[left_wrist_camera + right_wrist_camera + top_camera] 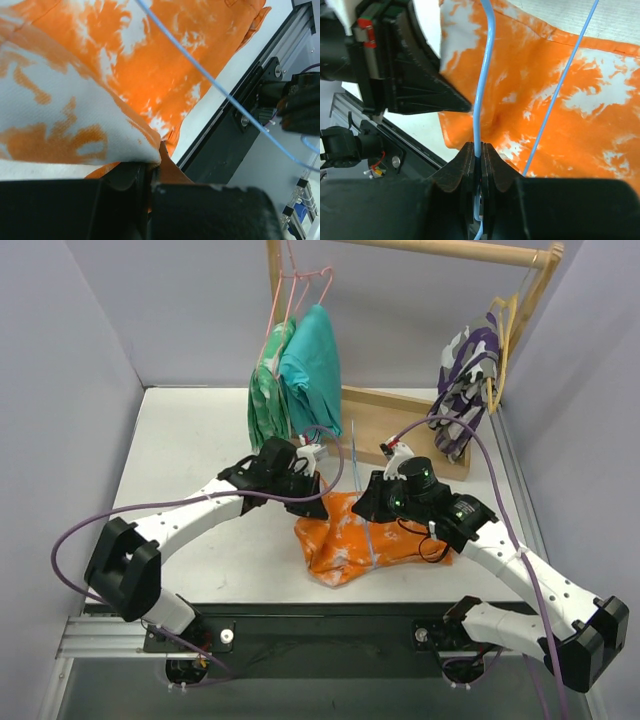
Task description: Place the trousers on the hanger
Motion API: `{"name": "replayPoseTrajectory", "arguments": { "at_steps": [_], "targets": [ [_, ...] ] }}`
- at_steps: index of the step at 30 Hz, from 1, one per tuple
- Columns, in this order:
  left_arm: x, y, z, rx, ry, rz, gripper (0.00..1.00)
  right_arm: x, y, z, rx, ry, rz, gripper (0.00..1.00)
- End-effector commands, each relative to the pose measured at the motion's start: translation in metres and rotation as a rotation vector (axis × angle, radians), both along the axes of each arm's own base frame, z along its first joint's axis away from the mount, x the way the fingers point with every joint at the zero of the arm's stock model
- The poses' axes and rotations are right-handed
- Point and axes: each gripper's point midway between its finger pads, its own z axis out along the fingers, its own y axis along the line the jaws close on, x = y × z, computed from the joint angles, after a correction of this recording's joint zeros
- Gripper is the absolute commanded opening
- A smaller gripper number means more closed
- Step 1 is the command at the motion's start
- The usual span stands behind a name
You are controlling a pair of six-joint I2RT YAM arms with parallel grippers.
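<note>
Trousers (340,540), pinched at an edge by the left pincer (150,175), lie beyond the right pincer (481,156) clamping the hanger (485,75); threading apparently not yet done.

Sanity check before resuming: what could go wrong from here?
1. The right gripper pinches only one thin wire of the hanger; it may pivot or slip under load.
2. The left gripper holds just a small edge fold of the trousers; the cloth could pull free when lifted.
3. In the right wrist view, the left gripper sits very near the hanger wire; the arms could bump.
</note>
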Motion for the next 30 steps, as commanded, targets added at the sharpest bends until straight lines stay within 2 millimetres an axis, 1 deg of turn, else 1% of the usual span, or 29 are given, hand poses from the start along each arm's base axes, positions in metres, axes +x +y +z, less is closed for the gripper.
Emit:
{"name": "replayPoseTrajectory", "arguments": {
  "at_steps": [1,3,4,6,8,9,10,11,12,13,14,15,16,17,18,20,22,23,24,25,26,27,28,29,30],
  "targets": [
    [0.019,-0.050,0.045,-0.167,-0.130,-0.083,0.00,0.010,-0.001,0.015,0.007,-0.094,0.005,0.00],
    [0.018,-0.062,0.048,-0.180,-0.138,-0.108,0.00,0.010,-0.002,0.014,0.000,-0.101,0.008,0.00],
    [0.011,-0.069,0.048,-0.185,-0.135,-0.134,0.00,0.009,-0.003,0.013,-0.004,-0.103,0.016,0.00],
    [0.007,-0.079,0.051,-0.206,-0.141,-0.157,0.00,0.007,-0.005,0.012,-0.006,-0.108,0.018,0.00],
    [-0.004,-0.088,0.052,-0.236,-0.134,-0.188,0.00,0.003,-0.009,0.007,-0.005,-0.106,0.014,0.00],
    [-0.003,-0.094,0.056,-0.270,-0.136,-0.188,0.00,0.001,-0.012,0.011,0.007,-0.119,0.007,0.00],
    [-0.005,-0.097,0.055,-0.286,-0.127,-0.194,0.00,-0.003,-0.016,0.003,0.001,-0.102,-0.001,0.00],
    [-0.009,-0.101,0.057,-0.309,-0.111,-0.214,0.00,-0.004,-0.018,0.002,0.005,-0.099,-0.007,0.00],
    [-0.007,-0.108,0.058,-0.337,-0.107,-0.215,0.00,-0.005,-0.023,0.005,0.018,-0.107,-0.024,0.00],
    [-0.007,-0.110,0.059,-0.347,-0.102,-0.220,0.00,-0.007,-0.026,0.004,0.023,-0.104,-0.032,0.00],
    [-0.010,-0.115,0.061,-0.360,-0.102,-0.233,0.00,-0.010,-0.029,-0.002,0.026,-0.089,-0.036,0.00],
    [-0.010,-0.120,0.059,-0.363,-0.101,-0.238,0.00,-0.010,-0.032,0.001,0.039,-0.096,-0.043,0.00],
    [-0.011,-0.124,0.060,-0.367,-0.101,-0.249,0.00,-0.012,-0.034,-0.001,0.042,-0.090,-0.046,0.00],
    [-0.011,-0.130,0.066,-0.377,-0.111,-0.260,0.00,-0.014,-0.036,-0.007,0.043,-0.074,-0.050,0.00],
    [-0.016,-0.136,0.059,-0.368,-0.093,-0.286,0.00,-0.015,-0.039,-0.006,0.050,-0.076,-0.058,0.00],
    [-0.020,-0.146,0.052,-0.361,-0.068,-0.316,0.00,-0.018,-0.041,-0.010,0.061,-0.059,-0.059,0.00],
    [-0.022,-0.150,0.049,-0.356,-0.060,-0.330,0.00,-0.018,-0.047,-0.010,0.072,-0.059,-0.078,0.00],
    [-0.022,-0.152,0.051,-0.350,-0.061,-0.331,0.00,-0.018,-0.050,-0.012,0.073,-0.052,-0.087,0.00],
    [-0.020,-0.154,0.053,-0.347,-0.088,-0.333,0.00,-0.020,-0.054,-0.018,0.069,-0.037,-0.092,0.00],
    [-0.015,-0.150,0.050,-0.306,-0.097,-0.302,0.00,-0.017,-0.061,-0.019,0.067,-0.034,-0.116,0.00],
    [-0.014,-0.142,0.049,-0.264,-0.117,-0.301,0.00,-0.018,-0.064,-0.023,0.066,-0.027,-0.120,0.00],
    [-0.011,-0.139,0.056,-0.247,-0.146,-0.293,0.00,-0.019,-0.065,-0.024,0.071,-0.023,-0.119,0.00],
    [-0.003,-0.132,0.054,-0.200,-0.174,-0.262,0.00,-0.019,-0.067,-0.024,0.073,-0.022,-0.124,0.00],
    [-0.007,-0.118,0.051,-0.135,-0.186,-0.274,0.00,-0.019,-0.066,-0.023,0.075,-0.022,-0.122,0.00],
    [-0.004,-0.111,0.054,-0.101,-0.204,-0.264,0.00,-0.019,-0.065,-0.024,0.075,-0.016,-0.111,0.00]
  ]
}}
